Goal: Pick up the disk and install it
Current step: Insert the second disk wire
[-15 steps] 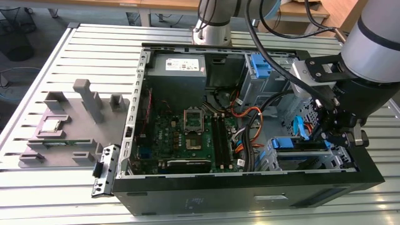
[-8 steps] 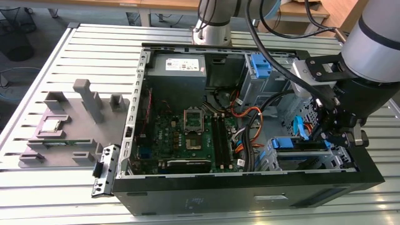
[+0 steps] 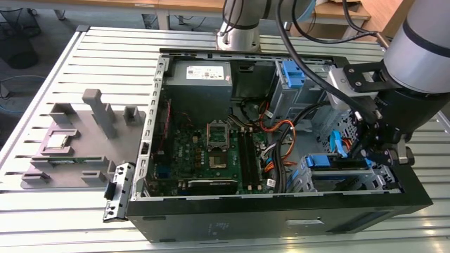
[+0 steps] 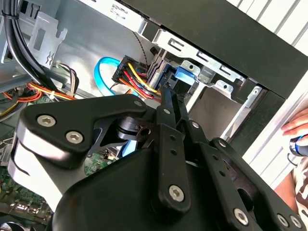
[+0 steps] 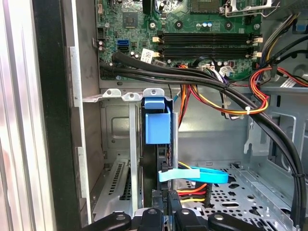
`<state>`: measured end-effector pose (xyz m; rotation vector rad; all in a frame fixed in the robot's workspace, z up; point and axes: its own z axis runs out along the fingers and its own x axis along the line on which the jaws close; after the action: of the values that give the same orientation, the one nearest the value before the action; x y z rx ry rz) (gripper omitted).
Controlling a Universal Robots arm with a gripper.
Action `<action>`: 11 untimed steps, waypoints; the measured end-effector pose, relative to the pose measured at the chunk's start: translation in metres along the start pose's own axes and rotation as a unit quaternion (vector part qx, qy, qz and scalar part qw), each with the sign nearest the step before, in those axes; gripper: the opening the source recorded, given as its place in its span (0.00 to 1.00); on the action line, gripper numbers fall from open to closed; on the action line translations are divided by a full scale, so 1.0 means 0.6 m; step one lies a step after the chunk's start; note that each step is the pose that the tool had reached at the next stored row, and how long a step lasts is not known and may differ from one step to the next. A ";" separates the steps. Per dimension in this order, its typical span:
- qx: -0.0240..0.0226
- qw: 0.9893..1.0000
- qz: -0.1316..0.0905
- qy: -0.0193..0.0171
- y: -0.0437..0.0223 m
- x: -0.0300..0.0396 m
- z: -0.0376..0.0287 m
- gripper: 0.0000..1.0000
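The disk [image 3: 327, 161] stands on edge in the drive cage at the open computer case's near corner, on the exterior view's right. Its blue carrier tab [image 5: 158, 122] tops the slot between the cage's metal rails, and the same tab [image 4: 185, 72] shows in the second wrist view. My gripper [image 3: 371, 153] hangs just beside the cage, toward the exterior view's right. Its black fingers [image 5: 154, 219] are drawn close together, not quite shut, with something most likely held between them. The gripper [image 4: 167, 96] points at the blue tab from a short distance.
A light blue flat cable [image 5: 192, 174] and red, yellow and black wires [image 5: 231, 103] run beside the cage. A bare blue bracket [image 3: 292, 74] sits in the far bay. A grey fixture [image 3: 77, 142] lies on the table on the exterior view's left. A person's hand [image 4: 296, 127] is outside the case.
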<state>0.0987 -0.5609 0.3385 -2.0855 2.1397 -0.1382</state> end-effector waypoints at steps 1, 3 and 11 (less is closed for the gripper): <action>0.000 1.000 0.000 0.000 0.000 0.000 0.000 0.17; 0.000 1.000 0.000 0.000 0.000 0.000 0.002 0.17; 0.000 1.000 0.000 0.000 0.001 0.000 0.007 0.17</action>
<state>0.0987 -0.5609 0.3345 -2.0853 2.1396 -0.1378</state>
